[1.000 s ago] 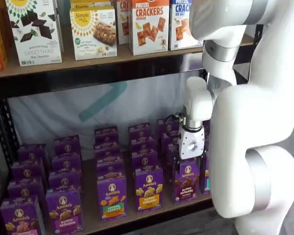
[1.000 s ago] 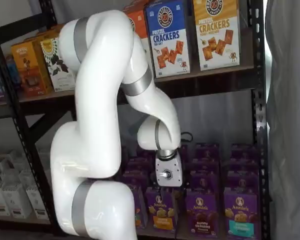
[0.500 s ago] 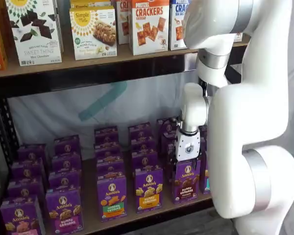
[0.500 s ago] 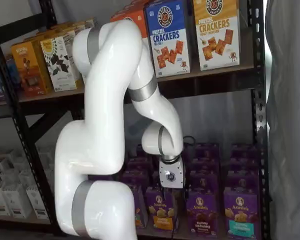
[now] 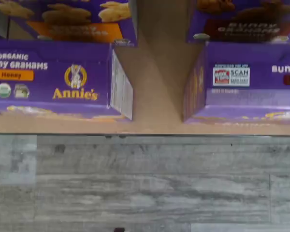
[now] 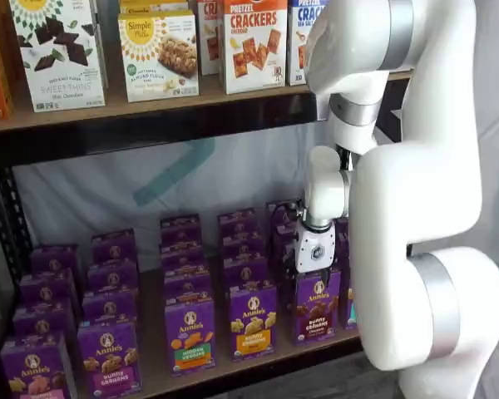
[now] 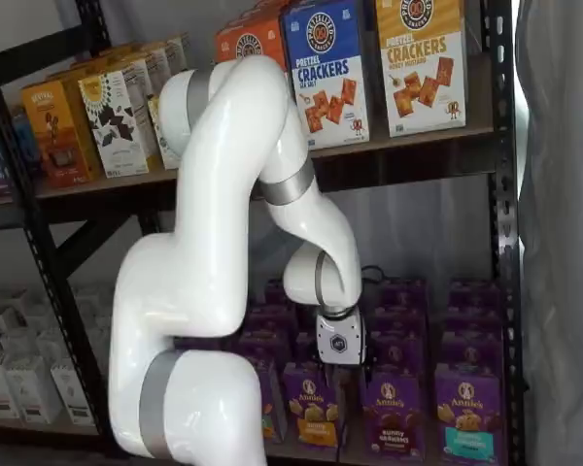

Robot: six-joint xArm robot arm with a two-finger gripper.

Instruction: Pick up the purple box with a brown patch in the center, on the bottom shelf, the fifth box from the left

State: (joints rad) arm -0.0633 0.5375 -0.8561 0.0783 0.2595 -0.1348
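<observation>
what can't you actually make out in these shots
- The jaws: in both shelf views only the gripper body shows, its fingers lost against dark cartons.
- The purple box: its upper edge sits behind the gripper.
- The bottom shelf: right end hidden by the arm.

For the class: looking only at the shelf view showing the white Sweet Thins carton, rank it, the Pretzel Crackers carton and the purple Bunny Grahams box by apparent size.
1. Sweet Thins carton, cropped by the frame's top
2. Pretzel Crackers carton, also cropped, so these two are close
3. purple box, clearly smallest
</observation>
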